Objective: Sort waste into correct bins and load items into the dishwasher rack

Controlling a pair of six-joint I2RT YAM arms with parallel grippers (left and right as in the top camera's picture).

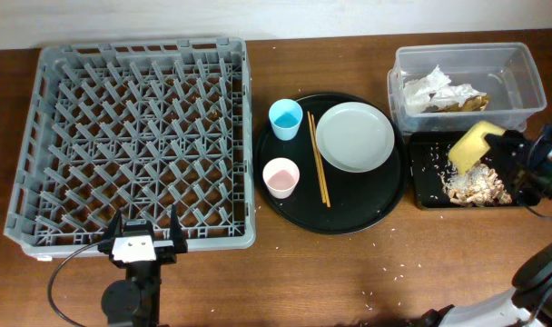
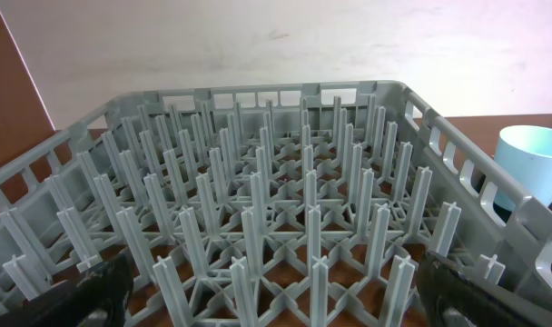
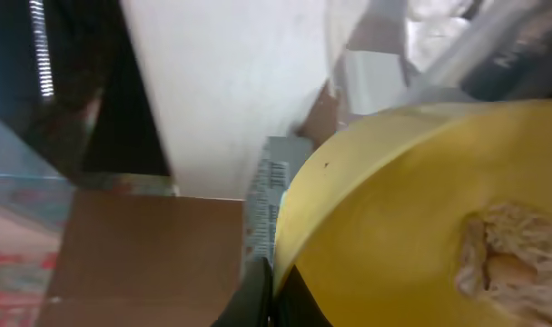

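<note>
Dishwasher rack point(image 1: 140, 136) empty; left gripper point(image 1: 147, 229) at its near edge, fingers spread, likely waiting. Right of rack: round black tray point(image 1: 367, 198) carrying plate point(image 1: 355, 136), blue cup point(image 1: 286, 118), pink cup point(image 1: 280, 177), chopsticks point(image 1: 319, 168). Far right of rack: clear tub point(image 1: 521, 86) holding napkins point(image 1: 435, 89); shallow black tray point(image 1: 426, 177) catching food scraps point(image 1: 476, 186); yellow bowl point(image 1: 471, 145) tipped over it, rim clamped in right gripper point(image 1: 505, 150).

No text, label, brand, number or sign can be read in any of the three views.
</note>
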